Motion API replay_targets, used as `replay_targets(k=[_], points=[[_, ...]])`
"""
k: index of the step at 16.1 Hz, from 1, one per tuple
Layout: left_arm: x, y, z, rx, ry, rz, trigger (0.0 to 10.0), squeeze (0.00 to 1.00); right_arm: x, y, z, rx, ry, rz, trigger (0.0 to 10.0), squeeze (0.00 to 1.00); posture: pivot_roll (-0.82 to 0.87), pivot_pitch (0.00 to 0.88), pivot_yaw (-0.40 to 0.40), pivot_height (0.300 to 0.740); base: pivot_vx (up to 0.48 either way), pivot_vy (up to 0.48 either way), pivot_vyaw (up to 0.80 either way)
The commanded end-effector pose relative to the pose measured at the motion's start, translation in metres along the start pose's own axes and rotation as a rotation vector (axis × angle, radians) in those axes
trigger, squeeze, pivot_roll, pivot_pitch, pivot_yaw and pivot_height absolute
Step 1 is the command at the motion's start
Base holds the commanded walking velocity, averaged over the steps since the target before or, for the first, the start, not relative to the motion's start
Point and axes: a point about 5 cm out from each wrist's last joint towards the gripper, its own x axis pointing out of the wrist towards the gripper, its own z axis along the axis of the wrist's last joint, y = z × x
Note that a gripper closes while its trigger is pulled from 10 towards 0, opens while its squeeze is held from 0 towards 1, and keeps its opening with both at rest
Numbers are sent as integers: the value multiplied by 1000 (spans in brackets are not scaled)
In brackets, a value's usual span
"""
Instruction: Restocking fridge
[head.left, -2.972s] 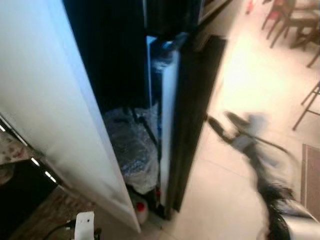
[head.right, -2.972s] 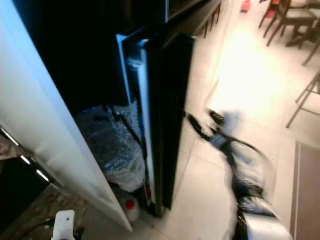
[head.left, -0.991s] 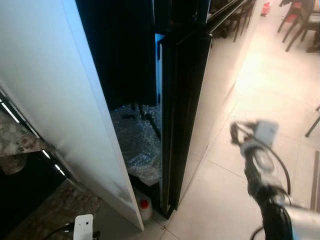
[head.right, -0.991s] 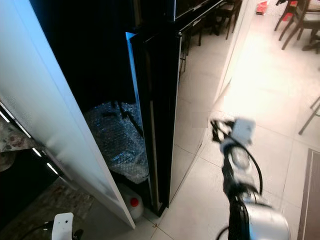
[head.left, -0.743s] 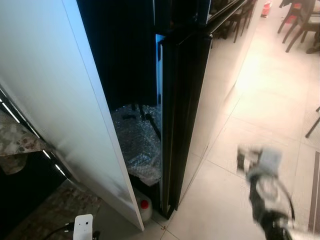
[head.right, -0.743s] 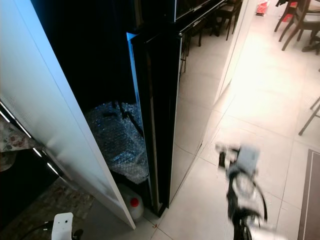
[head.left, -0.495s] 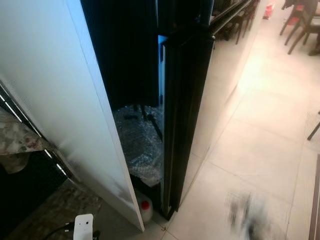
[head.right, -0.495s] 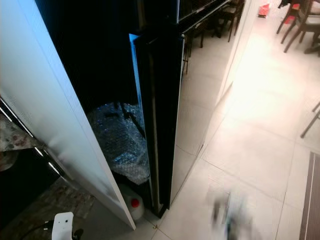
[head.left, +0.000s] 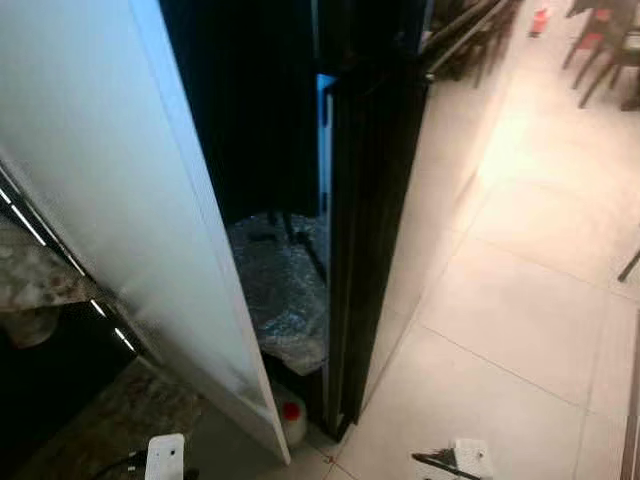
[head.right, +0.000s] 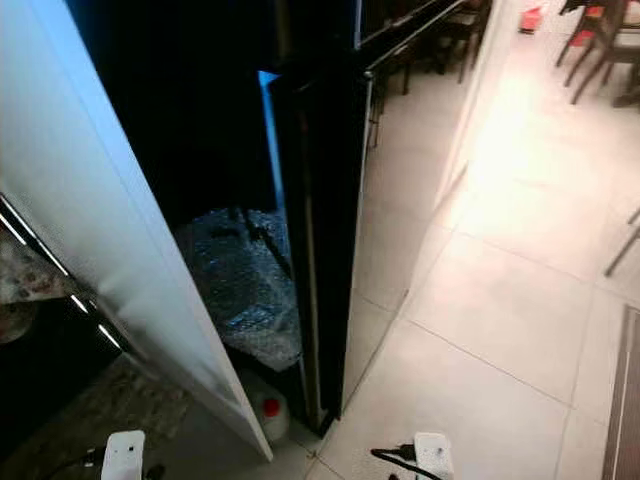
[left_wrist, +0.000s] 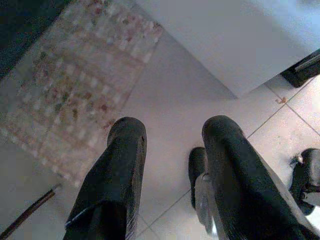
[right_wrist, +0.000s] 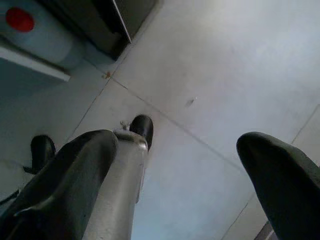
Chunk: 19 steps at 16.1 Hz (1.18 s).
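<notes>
Left eye view: a tall black fridge door (head.left: 372, 240) stands ajar, seen edge-on, with a dark gap beside it. A white door panel (head.left: 120, 220) leans across the left of the scene. Low in the gap between them lies a bundle of bubble wrap (head.left: 282, 300). Below that, on the floor, stands a white jug with a red cap (head.left: 290, 415). Pale floor tiles (head.left: 520, 320) spread to the right. Dark chairs (head.left: 600, 50) stand far off at the upper right.

Right eye view: the same scene. The top of a white wrist unit shows at the lower edge on each side, with a black cable on the right one.

Left wrist view: the left hand (left_wrist: 172, 150) hangs low over the floor, its two black fingers apart and holding nothing. A patterned rug (left_wrist: 75, 85) lies beyond them, and the corner of the white panel sits near it.

Right wrist view: the right hand (right_wrist: 190, 165) also hangs over the pale tiles, fingers wide apart and empty. The red-capped jug and the foot of the fridge door lie at one corner. One of the left hand's black fingertips (right_wrist: 142, 127) shows between the fingers.
</notes>
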Motion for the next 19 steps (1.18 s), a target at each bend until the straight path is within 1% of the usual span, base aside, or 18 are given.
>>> replay_targets(k=[1, 2, 3, 5, 8, 10, 12, 19], points=[[-1, 5, -7, 11, 32, 9, 10000, 0, 1, 1, 9, 15, -36, -10, 10000, 0, -4, 0, 30, 740, 0, 0, 794], [-2, 5, -8, 20, 37, 4, 10000, 0, 1, 0, 12, 32, -49, -11, 10000, 0, -2, 0, 34, 740, 0, 0, 794], [-2, 5, -8, 23, 37, 1, 10000, 0, 1, 2, 12, 18, -43, -7, 10000, 0, 0, 0, 35, 740, 0, 0, 794], [-1, 4, -5, 26, 28, -2, 10000, 0, 1, 3, 7, 25, -29, -8, 10000, 0, 3, 0, 37, 740, 0, 0, 794], [-1, 4, -5, 35, 25, -7, 10000, 0, 0, 7, -6, 20, 9, 3, 10000, 0, 3, 0, 40, 740, 0, 0, 800], [0, 5, -4, 36, 23, -6, 10000, 0, -1, 7, -11, 2, 29, 7, 10000, 0, 4, 0, 38, 740, 0, 0, 800], [0, 4, -3, 30, 20, -4, 10000, 0, -1, 5, -11, 18, 29, -1, 10000, 0, 4, 15, 36, 740, 0, 0, 800], [0, 1, -3, 24, 22, -6, 10000, 0, -1, 1, -11, 5, 38, -2, 10000, 0, 5, 31, 29, 740, 0, 0, 800]])
